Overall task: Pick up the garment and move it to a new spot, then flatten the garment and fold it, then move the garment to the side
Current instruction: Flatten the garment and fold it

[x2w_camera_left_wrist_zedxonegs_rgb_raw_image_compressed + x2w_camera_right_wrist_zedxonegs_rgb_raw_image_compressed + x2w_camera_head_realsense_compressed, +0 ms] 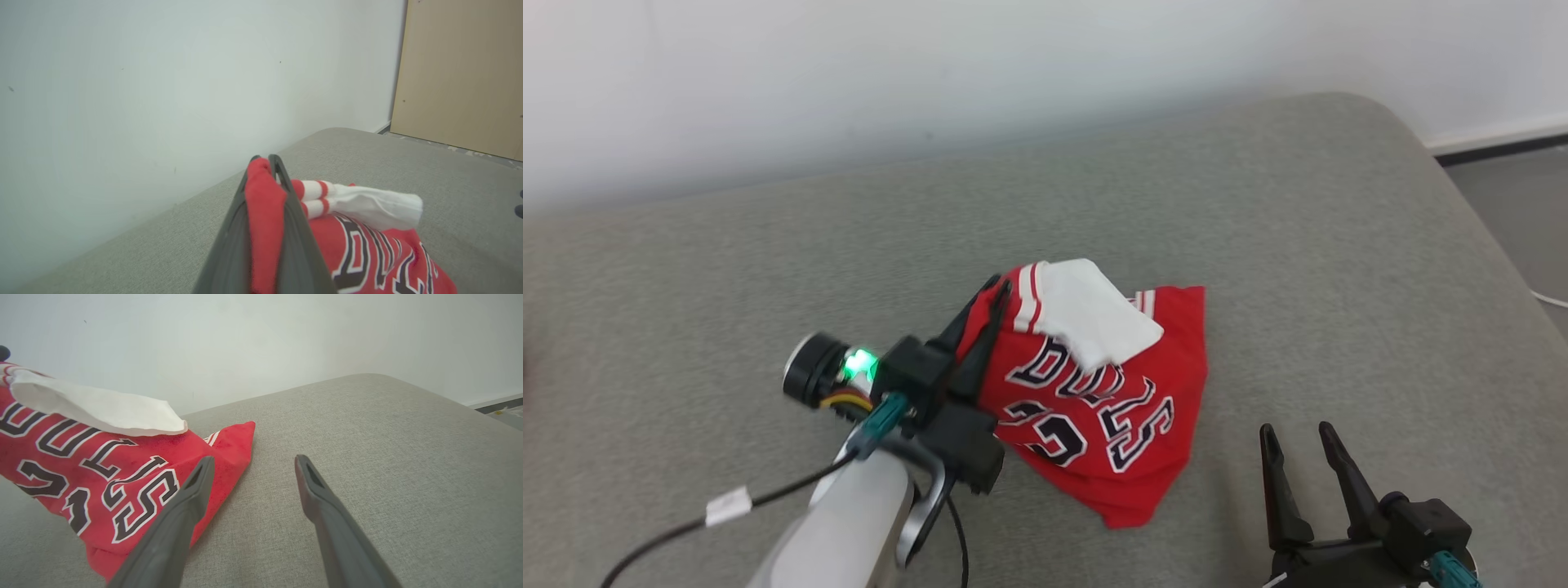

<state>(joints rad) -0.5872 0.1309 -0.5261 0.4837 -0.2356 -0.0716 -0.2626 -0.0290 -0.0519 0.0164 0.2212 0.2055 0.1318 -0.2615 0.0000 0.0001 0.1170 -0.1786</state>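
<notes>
Near the middle of the grey cushion (pixel 1258 204) lies the red garment (pixel 1111 408), all crumpled, with black and white letters on it. A white part (pixel 1094 314) is folded over its top, on the side toward the far edge and the wall (pixel 931 65). The left gripper (pixel 1000 286) is squeezed tight on the garment's left edge, with red cloth pinched between its two fingers. The right gripper (pixel 1296 429) is by the near edge, close to the garment but not touching it. Its fingers are wide apart and hold nothing.
</notes>
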